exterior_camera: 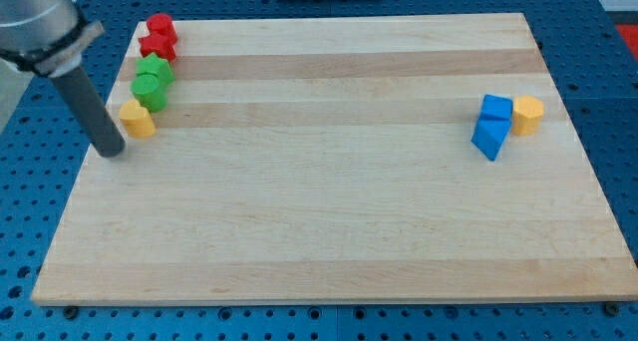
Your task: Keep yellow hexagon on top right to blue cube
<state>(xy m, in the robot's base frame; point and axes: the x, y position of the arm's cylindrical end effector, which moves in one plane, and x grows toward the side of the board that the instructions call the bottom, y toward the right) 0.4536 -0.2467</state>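
Rod end effector, my tip (pixel 113 152): holds nothing, left edge of frame, just beside a yellow block (pixel 138 119). Yellow hexagon (pixel 527 114): far right, touching blue cube (pixel 495 109). Likely light, rigid, slides easily; push on a flat side.

Grey, rounded metal housing (pixel 35 22) at the view's top left, smooth and dull, with a flat lighter band jutting at its lower edge. Below it, a straight dark rod (pixel 90 107), charcoal to black, plain, round in section, of even thickness. Blunt end at my tip (pixel 112 152).
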